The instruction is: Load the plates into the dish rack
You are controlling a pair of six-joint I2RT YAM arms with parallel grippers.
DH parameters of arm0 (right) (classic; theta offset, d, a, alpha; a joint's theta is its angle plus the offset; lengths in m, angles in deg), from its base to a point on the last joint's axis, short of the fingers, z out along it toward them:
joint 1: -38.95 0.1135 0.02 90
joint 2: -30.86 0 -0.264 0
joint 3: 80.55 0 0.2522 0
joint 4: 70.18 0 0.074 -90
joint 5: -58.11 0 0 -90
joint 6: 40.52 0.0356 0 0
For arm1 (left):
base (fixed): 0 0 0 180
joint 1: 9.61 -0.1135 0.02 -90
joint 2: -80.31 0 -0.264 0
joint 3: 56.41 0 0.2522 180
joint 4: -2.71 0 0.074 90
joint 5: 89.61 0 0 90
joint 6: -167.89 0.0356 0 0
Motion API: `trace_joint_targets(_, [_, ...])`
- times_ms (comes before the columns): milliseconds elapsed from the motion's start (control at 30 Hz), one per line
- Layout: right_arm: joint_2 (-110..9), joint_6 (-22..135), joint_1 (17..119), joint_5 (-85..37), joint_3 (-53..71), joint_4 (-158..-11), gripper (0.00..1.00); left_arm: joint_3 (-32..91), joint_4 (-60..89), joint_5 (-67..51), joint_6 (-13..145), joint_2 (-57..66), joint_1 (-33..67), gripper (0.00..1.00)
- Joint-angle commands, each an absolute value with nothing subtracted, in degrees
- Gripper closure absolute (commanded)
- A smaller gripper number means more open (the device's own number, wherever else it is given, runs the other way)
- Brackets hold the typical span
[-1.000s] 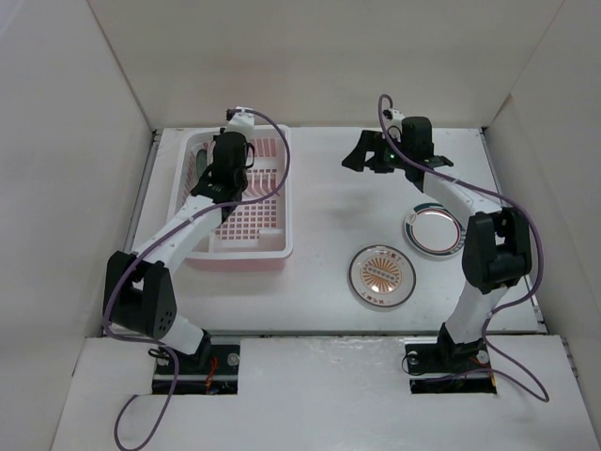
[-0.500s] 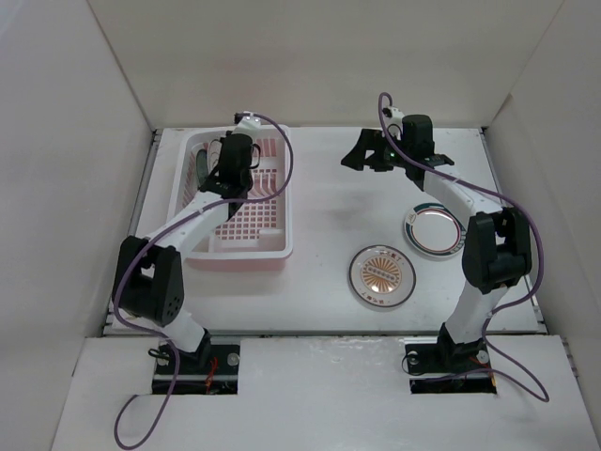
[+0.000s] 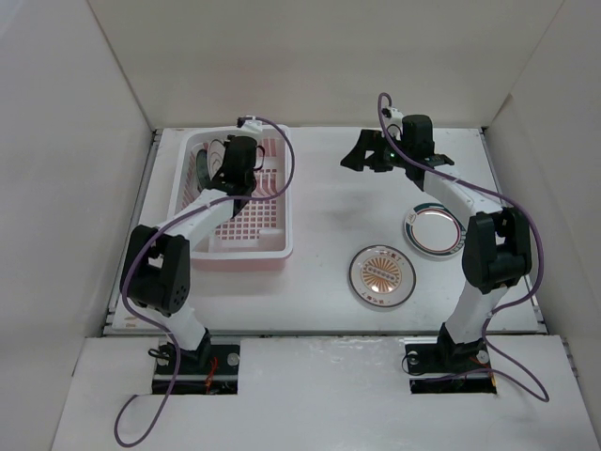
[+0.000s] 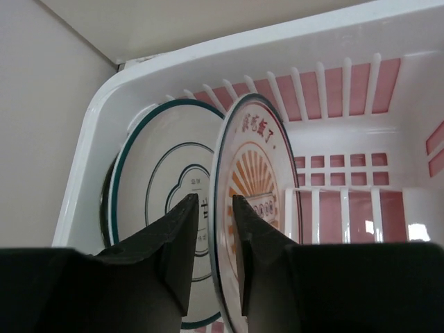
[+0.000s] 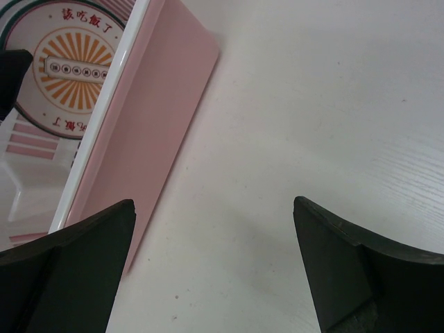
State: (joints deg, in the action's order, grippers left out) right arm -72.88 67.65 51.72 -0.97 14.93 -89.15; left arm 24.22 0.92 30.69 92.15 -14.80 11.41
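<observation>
One sunburst plate [image 4: 257, 187] stands on edge in the dish rack [image 3: 244, 250], upper left of the overhead view, its rim between the left gripper's opening fingers, beside a green-ringed plate [image 4: 163, 194]. The right gripper [image 5: 214, 203] gapes wide, empty, over the table [image 5: 312, 83].

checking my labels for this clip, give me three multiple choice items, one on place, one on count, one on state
1. The left gripper releases its sunburst plate: A) inside the dish rack B) behind the rack C) right of the rack
2. Plates lying flat on the table: A) one B) two C) four
3. The right gripper is: A) shut on a plate B) open C) shut empty
Key: 1 A, rack walls surround the plate; 2 B, an orange plate and a grey-ringed plate; 3 B, its fingers stand wide apart.
</observation>
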Motion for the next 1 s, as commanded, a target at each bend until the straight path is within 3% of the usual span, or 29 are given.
trace_joint_targets(0, [-73.38, 66.97, 51.78, 0.37, 17.5, -87.98, 0.0, 27.04, -0.66, 31.77, 89.76, -13.91, 10.25, 0.74])
trace_joint_targets(233, [-73.9, 66.97, 51.78, 0.9, 17.5, -87.98, 0.0, 27.04, -0.14, 31.24, 89.76, -11.55, 10.25, 0.51])
trace_joint_targets(333, [-73.9, 66.97, 51.78, 0.29, 17.5, -87.98, 0.0, 27.65, 1.09, 29.05, 89.76, -8.74, 10.25, 0.33])
trace_joint_targets(400, [-73.9, 66.45, 51.78, -2.08, 17.5, -87.98, 0.0, 27.66, 2.06, 27.46, 89.23, -5.94, 10.95, 0.26])
trace_joint_targets(433, [-73.38, 65.75, 51.78, -3.57, 17.5, -89.28, 0.0, 28.27, 2.06, 26.85, 89.23, -4.87, 10.96, 0.14])
trace_joint_targets(567, [-70.66, 65.74, 51.0, -15.17, 15.49, -91.76, 0.0, 30.28, 4.77, 23.69, 87.3, -0.38, 13.94, 0.0])
trace_joint_targets(733, [-62.15, 73.38, 41.86, -20.8, 5.23, -89.84, 0.0, 35.3, 13.04, 17.88, 80.8, 4.01, 20.08, 0.0])
trace_joint_targets(833, [-51.43, 75.93, 39.75, -32.79, -4.45, -90.35, 0.0, 37.23, 14.97, 13.58, 79.13, 4.9, 25.45, 0.0])
trace_joint_targets(967, [-36.76, 79.09, 36.49, -37.5, -16.05, -91.75, 0.0, 38.82, 15.6, 7.61, 75.62, 5.51, 27.57, 0.0])
